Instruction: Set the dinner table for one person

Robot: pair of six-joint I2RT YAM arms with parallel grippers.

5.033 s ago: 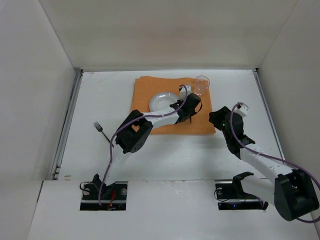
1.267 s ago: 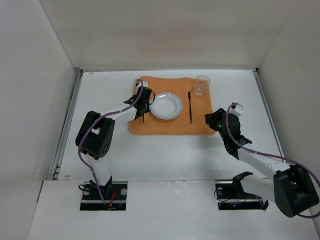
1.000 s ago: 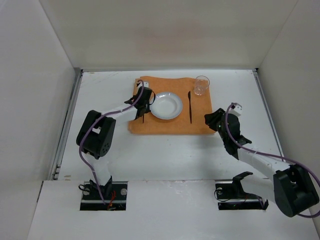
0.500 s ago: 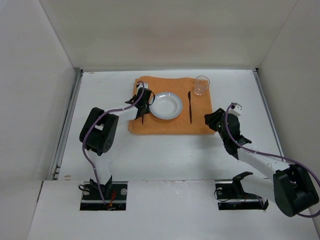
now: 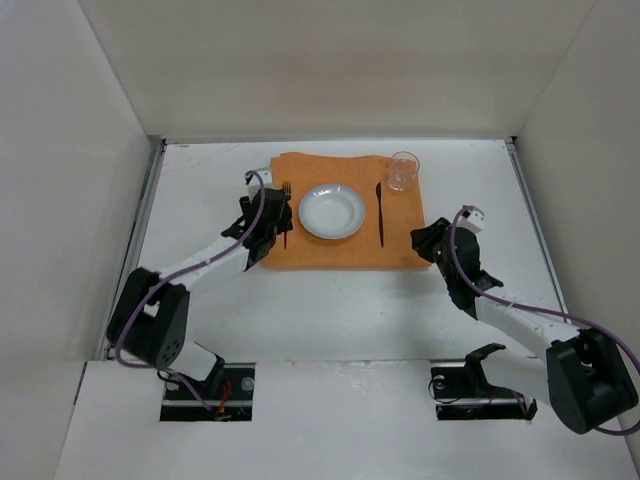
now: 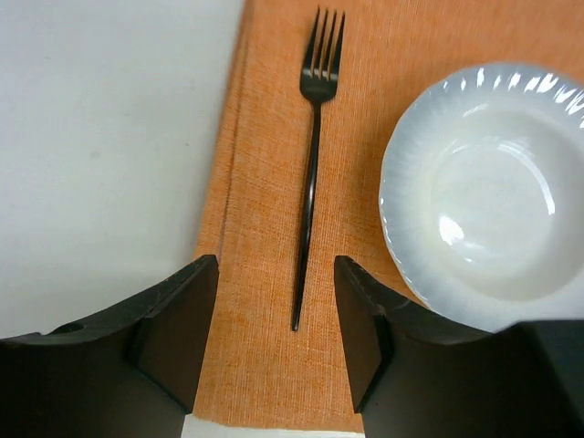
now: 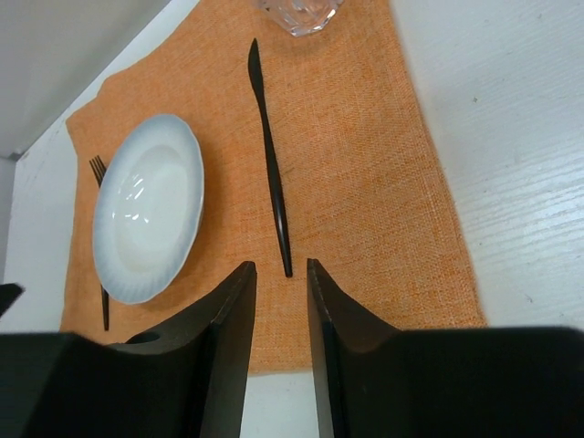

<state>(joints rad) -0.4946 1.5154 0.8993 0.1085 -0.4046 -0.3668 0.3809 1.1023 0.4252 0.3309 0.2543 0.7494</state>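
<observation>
Spanning the scene, the dinner table (image 5: 330, 310) bears an orange mat (image 5: 345, 255) with a plate (image 5: 332, 211) at its centre. Left of the plate lies the fork (image 6: 310, 201), just released. The left gripper (image 6: 274, 266) has opened wide and drawn back. The right gripper (image 7: 281, 269) is narrowly parted and empty. The setting looks complete.

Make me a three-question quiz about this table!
1. Where is the fork? A in the glass; B on the mat, beside the plate; C on the plate.
2. What colour is the mat? A blue; B green; C orange.
3. How are the left arm's jaws? A open, empty; B shut on the fork; C shut on the plate.
Answers: 1 B, it lies flat on the cloth next to the plate. 2 C, plainly orange. 3 A, they stand apart with the fork lying free beyond them.
</observation>
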